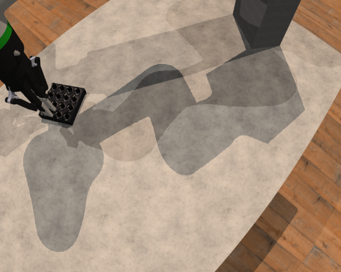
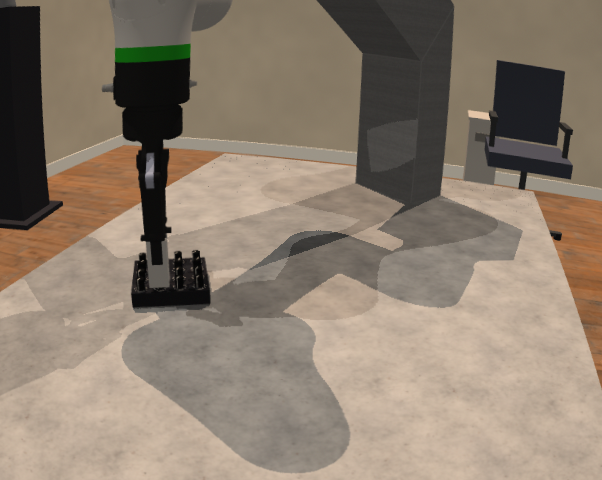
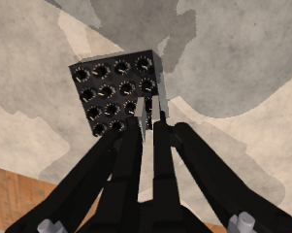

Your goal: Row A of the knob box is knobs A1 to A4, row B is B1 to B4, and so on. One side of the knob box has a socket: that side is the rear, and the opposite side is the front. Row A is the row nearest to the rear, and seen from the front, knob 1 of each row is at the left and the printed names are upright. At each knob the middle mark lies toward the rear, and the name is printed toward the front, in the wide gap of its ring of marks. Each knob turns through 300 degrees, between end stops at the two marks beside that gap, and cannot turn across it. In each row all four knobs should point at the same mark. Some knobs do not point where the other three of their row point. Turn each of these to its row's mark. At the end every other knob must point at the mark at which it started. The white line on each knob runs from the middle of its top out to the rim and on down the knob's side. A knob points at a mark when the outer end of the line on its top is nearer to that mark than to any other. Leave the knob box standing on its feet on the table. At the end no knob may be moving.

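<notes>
Reaching gripper (image 1: 52, 112) (image 2: 158, 285) (image 3: 149, 106): nearly closed; knob between, couldn't tell
Risk: pads brushing neighbouring knobs, rows being tight; overshoot, line being hidden
Box (image 1: 79, 108) (image 2: 171, 298) (image 3: 113, 79): beneath, on counter (image 1: 165, 234) (image 2: 394, 387) (image 3: 262, 39); one side faced exterior camera
Socket: unseen, front unclear
Long axis: none evident, nearly square

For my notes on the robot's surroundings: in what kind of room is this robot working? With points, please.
Probably an office or a workroom: there is an office chair (image 2: 530, 103) with armrests, a wooden floor (image 1: 325, 164) (image 2: 570, 248) and a plain wall (image 2: 291, 77) with a pale skirting board (image 2: 270, 149).
</notes>
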You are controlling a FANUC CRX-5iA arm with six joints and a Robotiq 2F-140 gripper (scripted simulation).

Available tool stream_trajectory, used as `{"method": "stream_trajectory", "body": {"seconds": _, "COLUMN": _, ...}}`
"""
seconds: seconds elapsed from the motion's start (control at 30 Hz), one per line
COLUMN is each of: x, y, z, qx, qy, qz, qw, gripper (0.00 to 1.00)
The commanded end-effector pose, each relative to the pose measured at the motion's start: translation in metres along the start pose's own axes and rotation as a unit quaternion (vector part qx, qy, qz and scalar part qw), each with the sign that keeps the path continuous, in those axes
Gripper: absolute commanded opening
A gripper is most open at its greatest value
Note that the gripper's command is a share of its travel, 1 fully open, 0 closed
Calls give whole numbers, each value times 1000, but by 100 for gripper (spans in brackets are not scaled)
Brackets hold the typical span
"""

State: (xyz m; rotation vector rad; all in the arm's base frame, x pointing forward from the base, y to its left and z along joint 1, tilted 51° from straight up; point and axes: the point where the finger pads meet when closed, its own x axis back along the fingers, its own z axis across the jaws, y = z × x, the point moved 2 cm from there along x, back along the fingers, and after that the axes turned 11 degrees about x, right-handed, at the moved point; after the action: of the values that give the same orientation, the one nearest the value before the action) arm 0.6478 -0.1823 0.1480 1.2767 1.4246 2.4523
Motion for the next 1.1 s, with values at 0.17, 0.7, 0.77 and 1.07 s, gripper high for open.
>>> {"method": "stream_trajectory", "body": {"seconds": 0.17, "x": 0, "y": 0, "z": 0, "qx": 0, "qy": 0, "qz": 0, "qw": 1000, "gripper": 5}}
{"method": "stream_trajectory", "body": {"seconds": 0.7, "x": 0, "y": 0, "z": 0, "qx": 0, "qy": 0, "qz": 0, "qw": 1000, "gripper": 12}}
{"method": "stream_trajectory", "body": {"seconds": 0.77, "x": 0, "y": 0, "z": 0, "qx": 0, "qy": 0, "qz": 0, "qw": 1000, "gripper": 12}}
{"method": "stream_trajectory", "body": {"seconds": 1.07, "x": 0, "y": 0, "z": 0, "qx": 0, "qy": 0, "qz": 0, "qw": 1000, "gripper": 12}}
